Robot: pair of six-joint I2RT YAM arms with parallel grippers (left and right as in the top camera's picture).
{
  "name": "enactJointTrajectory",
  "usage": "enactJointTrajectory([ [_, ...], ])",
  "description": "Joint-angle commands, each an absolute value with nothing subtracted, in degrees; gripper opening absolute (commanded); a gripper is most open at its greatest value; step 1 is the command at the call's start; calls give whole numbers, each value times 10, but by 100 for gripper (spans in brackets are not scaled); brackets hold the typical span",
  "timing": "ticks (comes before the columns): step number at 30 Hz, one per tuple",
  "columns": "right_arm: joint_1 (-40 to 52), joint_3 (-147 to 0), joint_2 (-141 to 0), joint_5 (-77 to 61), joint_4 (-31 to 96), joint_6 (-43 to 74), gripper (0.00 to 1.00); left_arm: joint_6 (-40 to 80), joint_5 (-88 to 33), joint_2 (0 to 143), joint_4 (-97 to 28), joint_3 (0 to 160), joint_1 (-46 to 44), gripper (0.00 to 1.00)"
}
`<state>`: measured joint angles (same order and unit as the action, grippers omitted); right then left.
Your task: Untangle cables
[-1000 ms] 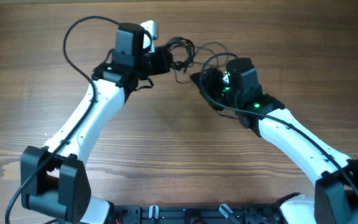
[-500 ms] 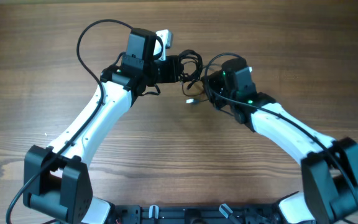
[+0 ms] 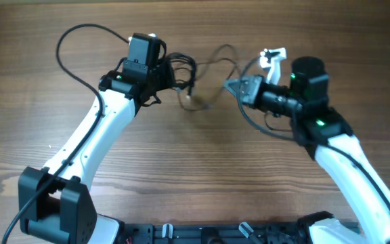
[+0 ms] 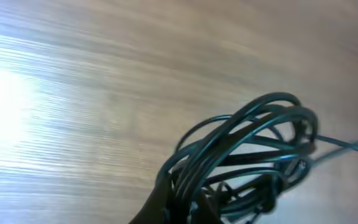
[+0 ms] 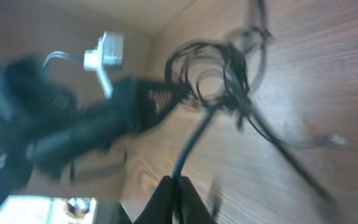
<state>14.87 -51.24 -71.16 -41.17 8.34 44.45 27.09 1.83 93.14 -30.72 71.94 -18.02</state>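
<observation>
Black cables (image 3: 183, 66) bunch near the surface's (image 3: 195, 169) far edge, clamped in the left pincer (image 3: 169, 72). The right pincer (image 3: 230, 85) has just shut on one strand and pulled away, likely loosening the knot.

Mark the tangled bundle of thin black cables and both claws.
tangled bundle of thin black cables (image 4: 229, 135), left wrist view, on the bunched strands.
left claw (image 3: 171, 71), overhead view, between its fingertips.
right claw (image 3: 230, 86), overhead view, between its fingertips.
</observation>
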Motion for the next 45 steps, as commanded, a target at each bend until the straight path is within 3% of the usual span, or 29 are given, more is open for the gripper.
enactJointTrajectory([
  [1, 145, -516, -635, -430, 149, 314, 4, 369, 91, 926, -268, 722, -143, 4],
  [4, 145, -516, -596, -350, 213, 344, 7, 412, 64, 926, -243, 722, -117, 4],
  [7, 145, -516, -595, -288, 253, 384, 47, 341, -83, 926, -198, 722, -105, 4],
  [9, 145, -516, -609, -283, 248, 392, 69, 242, -214, 926, -177, 722, -105, 4],
  [11, 145, -516, -632, -283, 244, 389, 83, 150, -363, 926, -187, 722, -105, 4],
  [13, 145, -516, -658, -303, 246, 377, 85, 106, -444, 926, -206, 722, -105, 4],
  [23, 146, -516, -733, -332, 206, 314, 88, 110, -517, 926, -219, 722, -105, 4],
  [29, 160, -516, -782, -387, 124, 315, 72, 128, -533, 926, -214, 722, -107, 4],
  [35, 187, -516, -866, -384, 5, 317, 69, 128, -531, 926, -213, 722, -107, 4],
  [39, 189, -516, -913, -385, -69, 349, 54, 129, -531, 926, -213, 722, -108, 4],
  [41, 189, -516, -919, -386, -104, 381, 22, 128, -531, 926, -213, 722, -107, 4],
  [43, 189, -516, -919, -397, -112, 403, 6, 128, -526, 926, -213, 722, -107, 4],
  [45, 189, -516, -919, -452, -107, 410, 5, 128, -490, 926, -213, 722, -107, 4],
])
